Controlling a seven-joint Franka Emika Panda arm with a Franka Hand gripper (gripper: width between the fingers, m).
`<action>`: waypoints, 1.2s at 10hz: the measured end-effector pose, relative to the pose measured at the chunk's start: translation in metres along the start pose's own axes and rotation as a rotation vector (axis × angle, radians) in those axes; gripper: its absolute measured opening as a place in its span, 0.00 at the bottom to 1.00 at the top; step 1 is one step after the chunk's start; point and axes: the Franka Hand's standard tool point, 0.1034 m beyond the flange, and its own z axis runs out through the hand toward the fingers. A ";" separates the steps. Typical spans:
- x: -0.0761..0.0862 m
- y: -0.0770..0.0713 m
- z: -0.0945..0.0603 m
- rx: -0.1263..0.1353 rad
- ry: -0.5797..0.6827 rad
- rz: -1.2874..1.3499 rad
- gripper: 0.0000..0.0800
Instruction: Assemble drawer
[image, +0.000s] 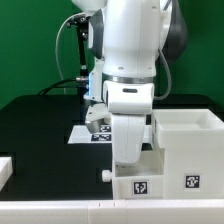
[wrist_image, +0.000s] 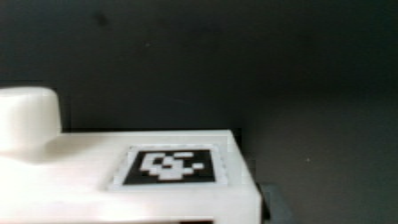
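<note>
The drawer (image: 138, 183) is a small white tray with a black-and-white tag on its front and a small white knob (image: 106, 174) on its side. It stands at the table's front, against the taller white tagged box (image: 190, 140) on the exterior view's right. My gripper (image: 128, 162) reaches straight down onto the drawer; the white hand hides its fingers. The wrist view shows a white part with a tag (wrist_image: 173, 165) very close, and a rounded white lump (wrist_image: 27, 118) beside it. No fingers show there.
The marker board (image: 97, 134) lies behind the arm on the black table. A white part (image: 5, 170) sits at the front of the exterior view's left. A green wall stands behind.
</note>
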 end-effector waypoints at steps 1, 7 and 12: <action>-0.001 -0.001 0.000 -0.007 0.003 0.003 0.05; 0.008 0.000 -0.002 -0.012 0.006 0.005 0.05; 0.006 0.000 -0.003 -0.008 0.004 0.006 0.05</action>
